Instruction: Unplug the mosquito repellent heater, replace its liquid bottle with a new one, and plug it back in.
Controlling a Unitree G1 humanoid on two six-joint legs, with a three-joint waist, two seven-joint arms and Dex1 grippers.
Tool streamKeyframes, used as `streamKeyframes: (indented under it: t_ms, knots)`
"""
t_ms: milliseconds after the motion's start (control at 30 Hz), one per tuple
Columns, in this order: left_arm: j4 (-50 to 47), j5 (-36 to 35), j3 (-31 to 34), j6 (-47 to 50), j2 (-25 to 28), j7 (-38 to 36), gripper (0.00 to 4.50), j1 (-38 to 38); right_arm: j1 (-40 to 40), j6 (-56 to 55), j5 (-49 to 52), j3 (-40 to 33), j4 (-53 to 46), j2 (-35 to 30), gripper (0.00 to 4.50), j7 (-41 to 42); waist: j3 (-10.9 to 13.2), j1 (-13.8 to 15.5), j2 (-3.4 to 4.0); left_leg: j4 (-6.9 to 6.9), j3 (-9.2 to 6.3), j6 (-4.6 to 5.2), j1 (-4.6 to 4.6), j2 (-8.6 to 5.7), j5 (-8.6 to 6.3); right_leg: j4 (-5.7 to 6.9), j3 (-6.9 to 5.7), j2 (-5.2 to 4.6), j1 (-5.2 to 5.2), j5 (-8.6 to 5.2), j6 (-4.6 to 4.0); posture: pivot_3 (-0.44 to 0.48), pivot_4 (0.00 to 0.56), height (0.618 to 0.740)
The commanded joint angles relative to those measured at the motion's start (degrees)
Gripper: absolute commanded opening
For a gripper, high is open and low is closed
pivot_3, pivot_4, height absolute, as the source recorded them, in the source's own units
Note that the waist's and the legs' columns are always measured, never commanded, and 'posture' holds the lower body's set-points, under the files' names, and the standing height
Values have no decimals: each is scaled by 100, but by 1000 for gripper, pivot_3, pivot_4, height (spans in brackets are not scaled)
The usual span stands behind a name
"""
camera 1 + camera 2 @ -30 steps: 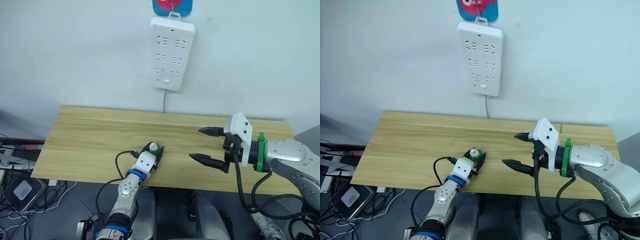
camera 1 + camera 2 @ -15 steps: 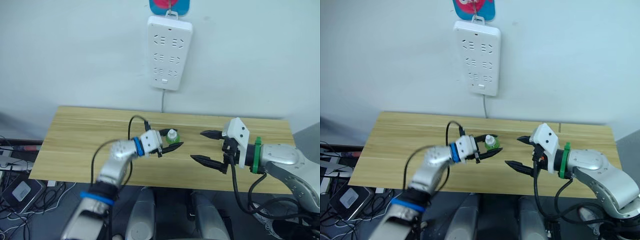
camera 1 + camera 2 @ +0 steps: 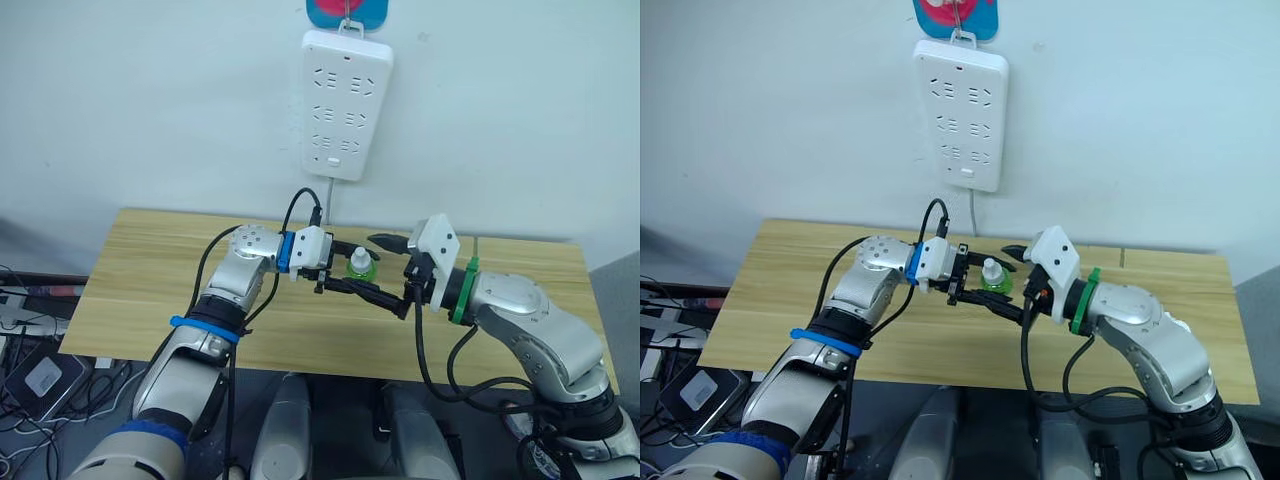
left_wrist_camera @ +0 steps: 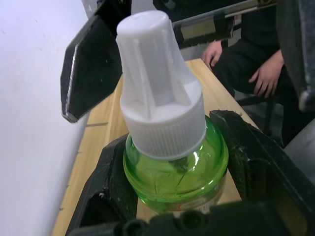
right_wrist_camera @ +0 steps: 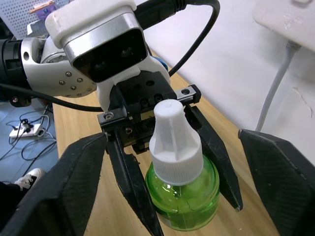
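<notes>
A small green liquid bottle (image 3: 360, 268) with a white ribbed cap (image 4: 158, 101) is held upright over the middle of the wooden table (image 3: 160, 280). My left gripper (image 3: 345, 272) is shut on its green body. My right gripper (image 5: 182, 196) is open, one finger on each side of the bottle (image 5: 183, 192) with wide gaps, not touching it. Both grippers face each other. The mosquito repellent heater is out of view.
A long white power strip (image 3: 347, 103) hangs on the wall above the table's far edge, its cord dropping behind the table. A seated person's hands (image 4: 266, 73) are in the left wrist view, beyond the table. Cables lie on the floor at left (image 3: 35, 360).
My left arm has carried the bottle from the table's front edge up to the middle. The right gripper has moved left and now straddles the bottle.
</notes>
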Motion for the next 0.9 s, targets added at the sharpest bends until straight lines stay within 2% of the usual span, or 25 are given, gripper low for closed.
streamKeyframes:
  t_ms: [33,133,167,200,233,467,600,700,733,900]
  knots:
    - [-16,-11,149,-164,-58,-91,2289,-61,63,-127,-78,-14,-230,30,3175,-27,0,-3,0,-2,-6,-7,0,0,4,2,-4,0,0,1,-1,220,235,740]
    - [-37,9,166,-158,-79,-85,2289,-49,70,-207,-132,29,-209,66,1892,-19,-1,-6,1,0,-18,-13,1,0,8,15,-12,1,0,3,-5,224,234,740]
    - [-62,9,172,-141,-79,-86,2289,-40,68,-233,-142,36,-197,96,1659,-18,-1,-7,0,0,-21,-13,1,-1,9,19,-14,2,0,3,-5,228,234,740]
    - [-85,9,180,-127,-80,-87,2289,-30,69,-255,-151,40,-190,116,1199,-7,-1,-8,0,1,-25,-14,2,-1,10,23,-17,2,0,4,-6,228,234,740]
    - [-107,10,186,-116,-76,-93,2289,-17,69,-277,-163,39,-181,138,1077,7,-2,-9,1,2,-27,-16,2,-1,11,26,-19,2,0,4,-7,228,234,740]
    - [-516,-21,122,5,29,-341,2289,257,-139,-331,0,46,-63,143,1081,435,-4,-8,2,2,-44,-37,2,0,26,32,-32,4,2,12,-21,250,249,740]
    - [-1418,-212,-162,342,256,-862,2289,644,-930,-961,165,426,748,-188,1081,2375,-4,-32,3,3,-43,-44,5,1,32,35,-32,6,3,17,-28,273,252,740]
    - [-1884,-387,-385,539,501,-950,2289,795,-1506,-1596,28,735,1655,-226,1081,3647,-5,-14,3,2,-60,-43,12,10,37,37,-47,15,12,20,-33,289,254,740]
    - [-1997,-439,-455,577,591,-950,2289,825,-1671,-1746,-13,838,1906,-217,1081,4012,-5,-1,4,1,-66,-42,14,10,39,38,-50,17,13,20,-34,320,255,740]
    - [-2258,-595,-596,679,817,-950,2289,877,-2073,-2117,-156,981,2600,-135,1081,4823,-5,46,4,3,-78,-44,12,6,41,38,-60,14,18,21,-36,320,255,740]
